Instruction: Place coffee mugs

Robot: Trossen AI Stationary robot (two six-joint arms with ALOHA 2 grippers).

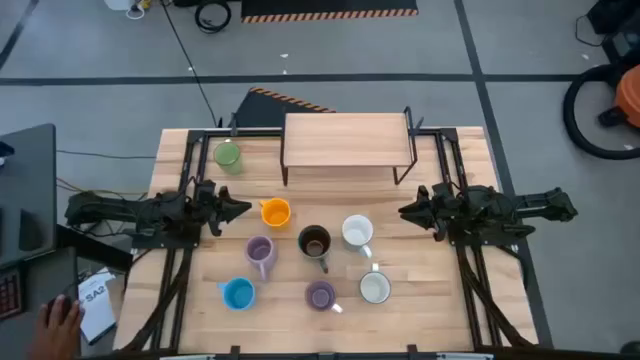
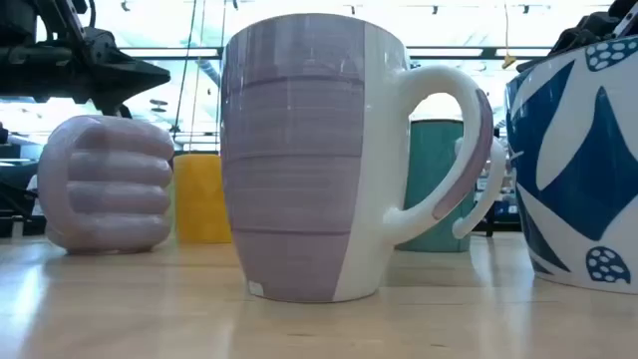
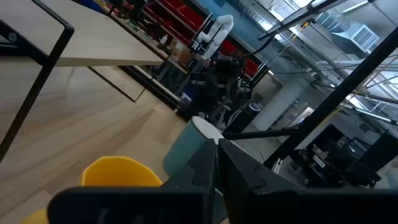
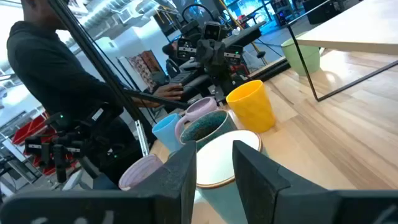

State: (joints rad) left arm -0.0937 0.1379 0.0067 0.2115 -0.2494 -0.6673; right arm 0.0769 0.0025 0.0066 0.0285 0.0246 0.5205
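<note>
Mostly plain coffee mugs [image 1: 314,242] (one blue-patterned), all upright.

Green mug [image 1: 227,156]; orange mug [image 1: 275,212]; blue mug [image 1: 238,293]; dark mug [image 1: 314,242].

Eight mugs, all upright: green [image 1: 227,156] by the shelf, orange [image 1: 275,212], lilac [image 1: 260,251], dark [image 1: 314,242], two white [image 1: 357,232], blue [image 1: 238,293], purple clustered mid-table.

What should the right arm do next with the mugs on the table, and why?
Probably ease the right gripper forward and down onto the white mug right in front of it. Its fingers stand apart and hold nothing, and that mug's rim lines up with the gap between them in the right wrist view. The wooden shelf is bare, so no mug looks placed there yet.
</note>
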